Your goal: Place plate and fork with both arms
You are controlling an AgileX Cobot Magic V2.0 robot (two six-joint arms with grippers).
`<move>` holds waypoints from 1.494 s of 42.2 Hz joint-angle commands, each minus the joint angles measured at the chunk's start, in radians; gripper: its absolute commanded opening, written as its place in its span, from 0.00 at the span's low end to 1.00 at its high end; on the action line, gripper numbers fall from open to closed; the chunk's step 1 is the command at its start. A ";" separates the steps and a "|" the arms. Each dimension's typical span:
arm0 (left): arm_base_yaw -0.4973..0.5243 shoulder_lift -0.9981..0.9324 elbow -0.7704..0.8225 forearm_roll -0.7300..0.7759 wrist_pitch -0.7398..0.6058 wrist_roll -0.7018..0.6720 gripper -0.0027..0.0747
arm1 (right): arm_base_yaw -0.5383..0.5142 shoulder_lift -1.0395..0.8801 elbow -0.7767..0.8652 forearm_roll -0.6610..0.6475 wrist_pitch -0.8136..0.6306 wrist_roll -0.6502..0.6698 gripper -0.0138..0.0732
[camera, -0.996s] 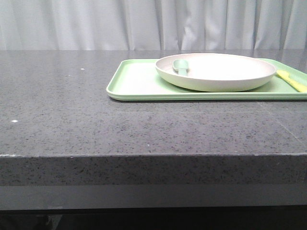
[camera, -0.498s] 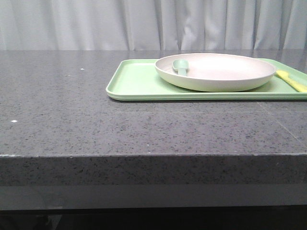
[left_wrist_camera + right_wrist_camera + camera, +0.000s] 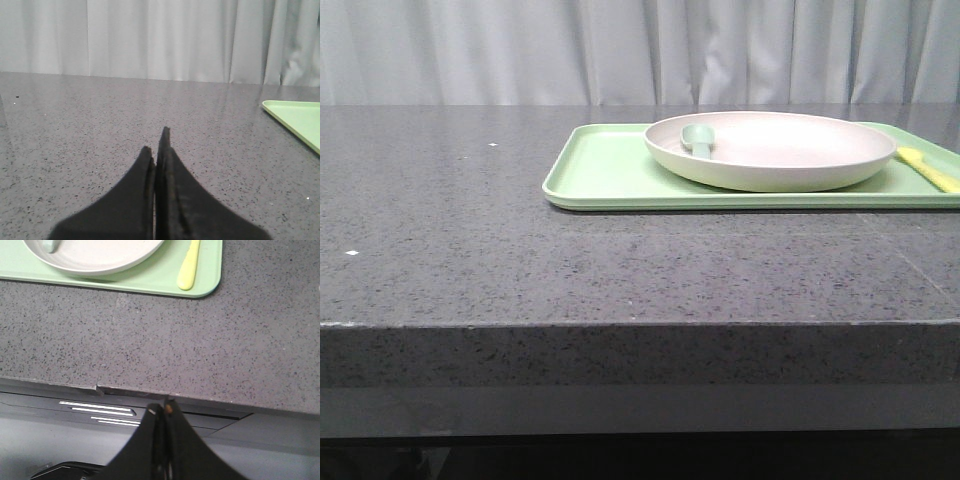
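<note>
Plate point(image 3: 770, 150) and fork point(image 3: 189, 265) on the tray point(image 3: 610, 175), well apart from both arms' empty, pressed-together fingers point(image 3: 161, 412).

Countertop point(image 3: 520, 260): dark grey speckled stone-look surface, smooth, low sheen. Tray point(image 3: 600, 170): light green plastic, smooth, matt. Plate point(image 3: 780, 150): off-white plastic look, matt, smooth. Fork point(image 3: 188, 265): pale yellow plastic, smooth. Spoon point(image 3: 698, 138): grey-green plastic, matt. Curtain point(image 3: 620, 50): pale grey cloth, pleated. Gripper fingers point(image 3: 170, 190): black, matt.
</note>
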 commanded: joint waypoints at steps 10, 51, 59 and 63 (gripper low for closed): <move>0.001 -0.017 0.001 0.146 -0.083 -0.171 0.01 | 0.000 0.002 -0.021 -0.003 -0.053 -0.002 0.08; 0.001 -0.017 0.001 0.146 -0.083 -0.171 0.01 | 0.000 0.002 -0.021 -0.003 -0.053 -0.002 0.08; 0.001 -0.017 0.001 0.146 -0.083 -0.171 0.01 | 0.002 -0.065 0.020 -0.035 -0.136 -0.004 0.08; 0.001 -0.017 0.001 0.146 -0.083 -0.171 0.01 | 0.002 -0.150 0.124 -0.041 -0.310 -0.004 0.08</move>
